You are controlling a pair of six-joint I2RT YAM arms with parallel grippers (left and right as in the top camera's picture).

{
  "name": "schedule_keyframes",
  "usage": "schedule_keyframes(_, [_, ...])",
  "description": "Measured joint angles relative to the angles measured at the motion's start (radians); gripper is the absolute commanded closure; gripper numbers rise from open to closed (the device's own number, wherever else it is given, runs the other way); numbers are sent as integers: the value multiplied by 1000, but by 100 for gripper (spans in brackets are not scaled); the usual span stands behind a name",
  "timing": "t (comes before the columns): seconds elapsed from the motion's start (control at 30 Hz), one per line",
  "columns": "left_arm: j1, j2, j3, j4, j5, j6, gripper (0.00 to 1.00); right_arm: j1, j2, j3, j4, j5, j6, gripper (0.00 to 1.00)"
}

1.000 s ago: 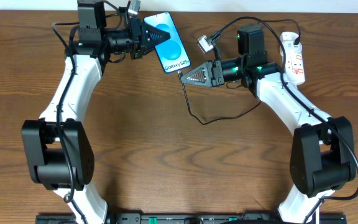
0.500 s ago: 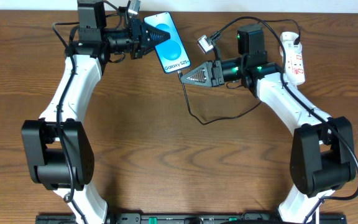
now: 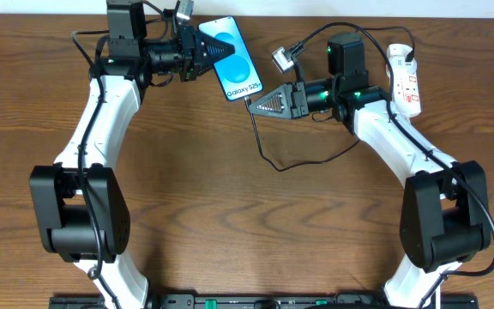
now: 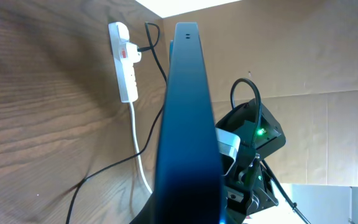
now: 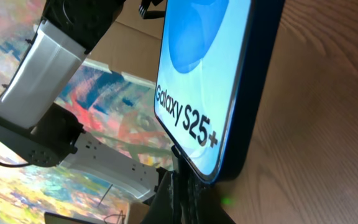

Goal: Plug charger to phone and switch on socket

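The phone (image 3: 240,70), light-blue screen marked "Galaxy S25+", is held in the air above the table's back centre. My left gripper (image 3: 228,50) is shut on its upper half. In the left wrist view the phone (image 4: 188,118) shows edge-on as a dark blue slab. My right gripper (image 3: 250,104) is shut on the charger's small plug tip, right at the phone's (image 5: 201,74) bottom edge; whether the tip is seated is hidden. The charger's thin black cable (image 3: 268,160) loops over the table toward the socket (image 3: 404,80), a white strip with red switches at the back right.
The socket (image 4: 123,62) has a thick white cord (image 4: 139,155) trailing off it, and a black lead is plugged into its far end. A brown cardboard wall (image 4: 303,56) stands behind the table. Slack black cable lies between the two arms.
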Motion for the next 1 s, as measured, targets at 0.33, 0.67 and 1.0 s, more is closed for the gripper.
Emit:
schedule_keyframes(0.33, [6,0,0,5,-11,-1,93,1,1,-8,95,10,91,99])
schedule_keyframes(0.67, [11,0,0,9,-18,-1,93,1,6,-10,155,21,183,99])
schedule_keyframes(1.0, [13,0,0,-54,-26,26,92,7,6,-20,184,29,219,99])
